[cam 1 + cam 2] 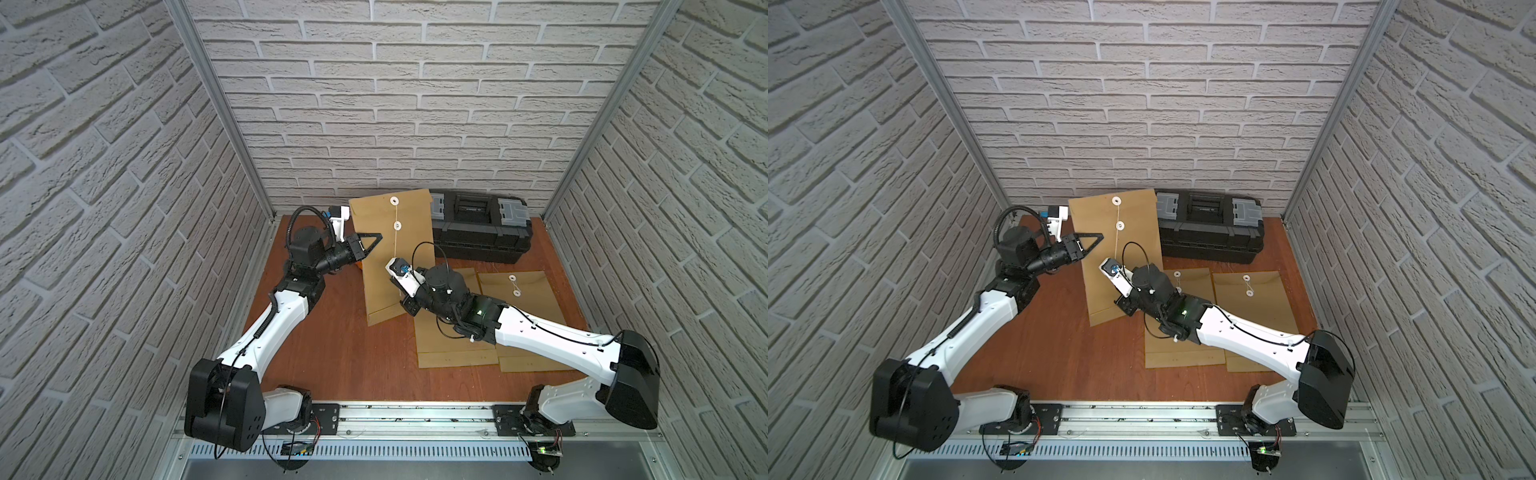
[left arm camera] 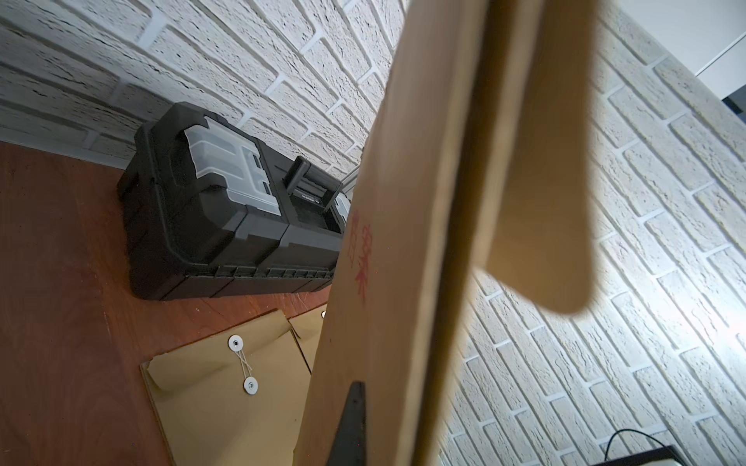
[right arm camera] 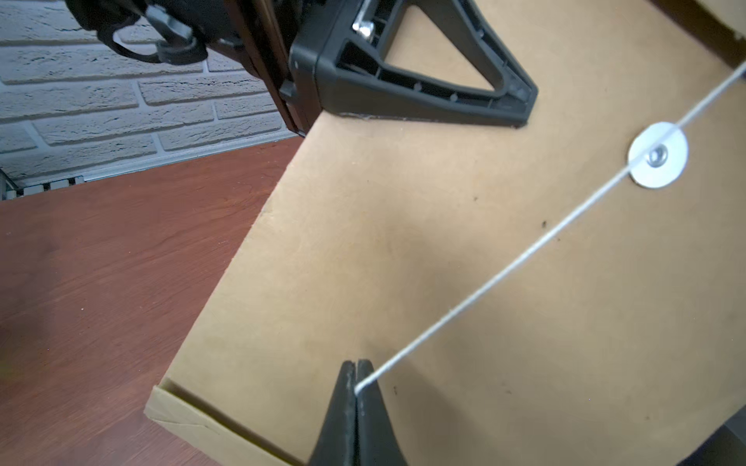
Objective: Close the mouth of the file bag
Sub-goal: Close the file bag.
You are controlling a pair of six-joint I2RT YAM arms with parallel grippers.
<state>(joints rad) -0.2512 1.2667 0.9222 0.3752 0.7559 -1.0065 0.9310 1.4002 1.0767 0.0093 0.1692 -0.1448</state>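
A red-brown wooden bench (image 1: 332, 365) is carrying everything, closed in by pale brick-patterned walls. A black toolbox (image 1: 478, 232) is sitting along the back wall. In front of it the brown file bag (image 1: 382, 282) is standing up off the bench at a tilt, mouth end towards the back wall and its top partly covering the toolbox's left end in both top views; whether its lower edge is touching the wood cannot be told. Two more file bags (image 1: 536, 299) are lying flat side by side under the right arm, the strings on their discs already wound.

The left gripper (image 1: 376, 237) is clamping the raised bag by its left edge, one black finger lying flat on its face. The right gripper (image 3: 356, 371) is pinching the white string (image 3: 504, 274) with its jaws pressed together. The string is running taut from there past the lower disc (image 3: 658, 155) up to the upper disc (image 1: 393, 201)
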